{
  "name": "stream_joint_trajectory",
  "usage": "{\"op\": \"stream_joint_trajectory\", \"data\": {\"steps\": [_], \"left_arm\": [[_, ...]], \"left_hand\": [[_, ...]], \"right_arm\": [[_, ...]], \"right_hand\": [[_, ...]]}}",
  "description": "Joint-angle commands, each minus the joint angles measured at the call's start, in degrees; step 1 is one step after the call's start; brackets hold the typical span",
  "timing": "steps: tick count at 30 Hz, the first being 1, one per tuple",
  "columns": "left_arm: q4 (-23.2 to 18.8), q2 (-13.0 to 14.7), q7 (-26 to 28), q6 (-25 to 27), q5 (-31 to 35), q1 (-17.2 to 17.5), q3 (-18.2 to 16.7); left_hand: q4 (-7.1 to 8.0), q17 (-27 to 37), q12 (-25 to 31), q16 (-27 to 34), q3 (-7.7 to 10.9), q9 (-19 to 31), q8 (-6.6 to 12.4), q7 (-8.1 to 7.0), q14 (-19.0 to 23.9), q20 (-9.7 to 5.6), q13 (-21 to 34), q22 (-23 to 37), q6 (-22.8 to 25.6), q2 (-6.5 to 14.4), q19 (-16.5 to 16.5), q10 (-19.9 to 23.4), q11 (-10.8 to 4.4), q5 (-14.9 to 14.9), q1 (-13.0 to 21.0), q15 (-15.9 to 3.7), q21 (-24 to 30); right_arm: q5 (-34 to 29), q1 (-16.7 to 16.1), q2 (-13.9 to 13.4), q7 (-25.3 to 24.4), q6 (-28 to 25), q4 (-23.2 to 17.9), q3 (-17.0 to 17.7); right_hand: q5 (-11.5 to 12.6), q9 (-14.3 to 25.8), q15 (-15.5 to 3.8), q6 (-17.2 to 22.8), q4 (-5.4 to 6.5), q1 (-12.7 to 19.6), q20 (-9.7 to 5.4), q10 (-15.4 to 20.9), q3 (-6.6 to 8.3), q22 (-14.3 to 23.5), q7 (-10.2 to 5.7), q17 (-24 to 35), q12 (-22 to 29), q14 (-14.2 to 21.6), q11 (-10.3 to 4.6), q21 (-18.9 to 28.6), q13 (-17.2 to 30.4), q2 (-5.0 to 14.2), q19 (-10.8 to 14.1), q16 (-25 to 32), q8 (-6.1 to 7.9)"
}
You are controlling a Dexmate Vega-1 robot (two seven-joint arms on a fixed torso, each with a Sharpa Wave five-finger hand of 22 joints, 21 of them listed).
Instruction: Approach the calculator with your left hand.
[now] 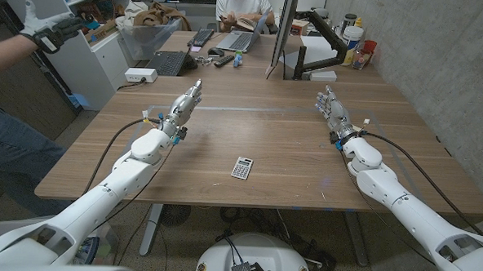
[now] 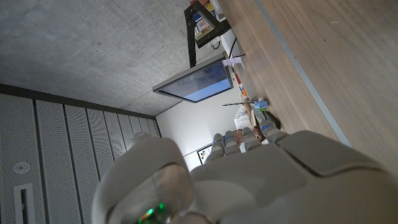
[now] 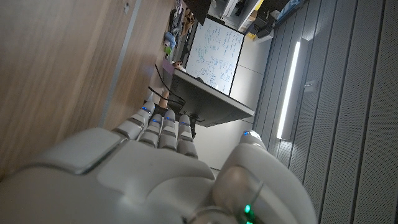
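Observation:
A small grey calculator (image 1: 242, 167) lies on the wooden table (image 1: 266, 128) near the front middle. My left hand (image 1: 184, 107) is over the table's left part, fingers stretched out and holding nothing, well behind and to the left of the calculator. My right hand (image 1: 333, 110) is over the right part, fingers extended and holding nothing. The palm of my left hand (image 2: 249, 174) appears in the left wrist view, and the palm of my right hand (image 3: 143, 168) in the right wrist view.
At the table's far end stand laptops (image 1: 239, 41), a monitor (image 1: 283, 27) on an arm, bottles (image 1: 356, 34) and a white box (image 1: 140, 75). A person sits behind the table (image 1: 240, 9). Another person's gloved hand (image 1: 46, 29) reaches in at the upper left.

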Motion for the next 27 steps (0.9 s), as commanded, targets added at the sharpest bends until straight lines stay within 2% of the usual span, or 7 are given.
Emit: {"op": "stream_joint_trajectory", "data": {"steps": [1, 13, 22, 23, 27], "left_arm": [[-1.81, 1.31, 1.18, -0.29, 1.51, 1.02, 0.02], [-4.21, 2.85, 2.03, -0.43, 2.42, 2.50, -0.40], [-5.86, 3.56, 0.79, -1.04, 1.62, 3.58, -0.61], [-5.97, 3.56, 0.53, -1.17, 1.36, 3.66, -0.67], [-6.84, 4.14, 1.01, -1.47, 2.46, 3.94, -0.70]], "left_hand": [[-0.52, 0.12, 0.07, 0.22, 0.17, 0.23, 0.24, -0.22, -0.32, 0.59, 0.26, 0.12, -0.54, -0.08, -0.08, -0.21, -0.41, -0.14, 0.98, 0.12, 0.48], [-1.34, 0.14, 0.18, 0.38, 0.59, 0.26, 0.19, -0.31, 0.09, 0.82, 0.32, 0.15, -0.57, 0.15, 0.03, -0.04, -0.29, -0.40, 2.61, -0.52, 0.52], [-1.92, 0.16, 0.28, 0.48, 0.80, 0.28, 0.18, -0.37, 0.40, 0.72, 0.37, 0.16, -0.52, 0.20, -0.75, 0.18, -0.38, -0.64, 3.73, 0.40, 0.22], [-2.08, 0.16, 0.31, 0.67, 0.86, 0.29, 0.20, -0.38, 0.95, 0.86, 0.38, 0.16, -0.44, 0.21, -0.70, 0.22, -0.37, -0.72, 4.05, 1.05, 0.25], [-2.28, 0.17, 0.36, 0.61, 0.92, 0.30, 0.22, -0.43, 0.92, 1.21, 0.40, 0.16, -0.36, 0.23, -0.52, 0.36, -0.18, -0.81, 4.44, 1.07, 0.33]], "right_arm": [[0.02, 0.27, -0.08, 0.46, 0.05, 0.36, -0.14], [0.06, -0.06, -0.35, 0.26, 0.13, -0.19, -0.10], [0.11, -0.18, -0.33, 0.02, 0.30, -0.31, -0.08], [0.19, -0.20, -0.30, 0.02, 0.29, -0.28, -0.06], [0.33, -0.20, -0.11, 0.00, 0.43, -0.03, -0.01]], "right_hand": [[0.40, 0.33, 0.22, 0.17, -0.43, 0.17, -0.22, 0.00, 0.05, 0.29, -0.48, 0.11, 0.14, 0.14, -0.60, -0.25, 0.29, 0.62, 0.39, 0.22, 0.25], [0.40, 0.34, 0.29, 0.22, -0.49, 0.14, -0.16, -0.04, -0.01, 0.29, -0.74, 0.12, 0.12, 0.17, -0.57, -0.31, 0.29, 0.65, 0.40, 0.21, 0.24], [0.40, 0.35, 0.34, 0.17, -0.53, 0.12, -0.12, -0.05, -0.04, 0.29, -0.85, 0.12, 0.11, 0.19, -0.59, -0.35, 0.30, 0.66, 0.40, 0.21, 0.21], [0.40, 0.35, 0.30, 0.17, -0.53, 0.12, -0.11, -0.04, -0.04, 0.30, -0.83, 0.12, 0.12, 0.20, -0.60, -0.35, 0.30, 0.67, 0.40, 0.21, 0.21], [0.40, 0.35, 0.40, 0.07, -0.55, 0.10, -0.05, 0.00, -0.06, 0.30, -0.90, 0.13, 0.14, 0.13, -0.57, -0.41, 0.30, 0.68, 0.27, 0.18, 0.17]]}}
